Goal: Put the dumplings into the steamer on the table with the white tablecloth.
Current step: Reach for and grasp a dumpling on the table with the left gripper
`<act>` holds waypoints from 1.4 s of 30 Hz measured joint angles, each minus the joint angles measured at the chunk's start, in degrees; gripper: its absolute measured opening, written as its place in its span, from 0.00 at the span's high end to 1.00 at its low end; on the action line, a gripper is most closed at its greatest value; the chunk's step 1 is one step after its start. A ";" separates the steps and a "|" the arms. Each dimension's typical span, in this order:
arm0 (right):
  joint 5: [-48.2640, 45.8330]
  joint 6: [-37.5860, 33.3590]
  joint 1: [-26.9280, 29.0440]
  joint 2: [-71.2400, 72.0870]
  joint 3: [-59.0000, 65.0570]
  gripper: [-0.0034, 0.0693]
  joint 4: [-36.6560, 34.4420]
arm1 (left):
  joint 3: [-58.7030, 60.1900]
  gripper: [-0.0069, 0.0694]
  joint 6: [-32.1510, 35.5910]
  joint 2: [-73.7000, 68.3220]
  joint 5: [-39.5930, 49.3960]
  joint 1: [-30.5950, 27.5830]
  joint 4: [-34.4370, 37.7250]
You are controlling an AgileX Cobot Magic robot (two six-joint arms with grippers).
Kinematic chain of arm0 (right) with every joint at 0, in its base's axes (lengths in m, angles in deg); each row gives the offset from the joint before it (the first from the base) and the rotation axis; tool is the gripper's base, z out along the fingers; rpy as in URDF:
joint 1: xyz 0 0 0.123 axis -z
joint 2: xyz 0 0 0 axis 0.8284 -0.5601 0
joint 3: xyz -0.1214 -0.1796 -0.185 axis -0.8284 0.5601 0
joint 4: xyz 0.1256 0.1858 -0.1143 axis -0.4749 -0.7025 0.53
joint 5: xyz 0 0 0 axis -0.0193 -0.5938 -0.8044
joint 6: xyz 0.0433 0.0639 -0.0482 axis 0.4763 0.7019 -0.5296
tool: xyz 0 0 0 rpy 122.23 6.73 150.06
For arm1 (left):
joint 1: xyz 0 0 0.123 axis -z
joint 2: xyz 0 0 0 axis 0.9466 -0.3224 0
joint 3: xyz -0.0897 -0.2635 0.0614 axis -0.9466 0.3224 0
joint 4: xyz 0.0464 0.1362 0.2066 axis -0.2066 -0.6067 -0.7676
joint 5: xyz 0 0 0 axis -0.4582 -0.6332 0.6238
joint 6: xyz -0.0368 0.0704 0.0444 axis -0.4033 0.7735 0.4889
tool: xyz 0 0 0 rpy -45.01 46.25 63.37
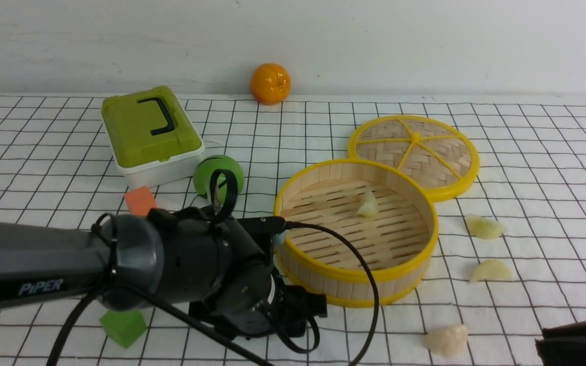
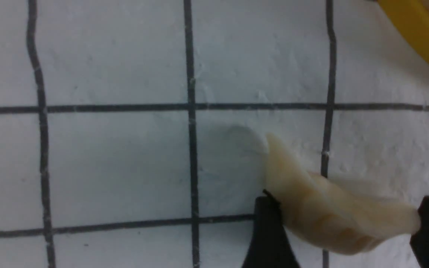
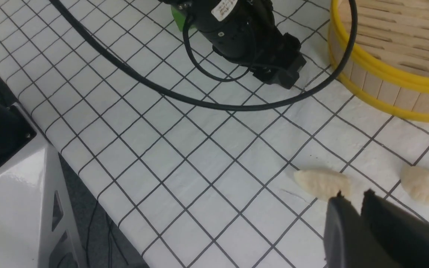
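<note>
Steamer (image 1: 344, 288) sits mid-table (image 1: 28, 173) on the white tablecloth (image 1: 552, 152), uncovered. Its lid (image 1: 425, 162) lies flat behind it to the right, partly hidden by the steamer's far rim. We see one inner dumpling (image 1: 368, 205) on the slatted floor, toward the far side. Three more lie on the cloth right of the steamer, all apart from each other: far dumpling (image 1: 484, 226), middle dumpling (image 1: 490, 271), near dumpling (image 1: 446, 339).

Left gripper (image 2: 348, 203) is down at the cloth just beside the steamer's near-left wall. Its fingers (image 2: 270, 230) are closing on both ends of a fifth one, not yet pinching it. We cannot tell whether that dumpling is off the cloth.

Right gripper (image 3: 355, 199) hangs at the table's near right, fingers pressed almost together with nothing between them, well above the cloth, to the right of the near dumpling.

Clutter on the left:
- green box (image 1: 150, 134)
- green ball (image 1: 218, 175), near the box
- orange cube (image 1: 139, 200), near the box
- green cube (image 1: 122, 326), near the front edge under the left arm

Orange fruit (image 1: 270, 83) sits by the back wall.
</note>
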 joint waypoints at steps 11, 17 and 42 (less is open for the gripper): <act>-0.13 0.00 -1.55 0.00 0.00 0.84 0.00 | 0.00 0.38 3.62 0.43 0.60 0.00 -1.21; -0.14 0.00 -2.24 0.00 0.00 0.83 0.43 | -4.69 0.60 11.08 6.12 10.46 0.00 -1.19; -0.01 -0.19 -2.24 0.00 0.00 0.81 0.88 | -12.19 0.93 4.19 6.53 24.09 0.00 -7.34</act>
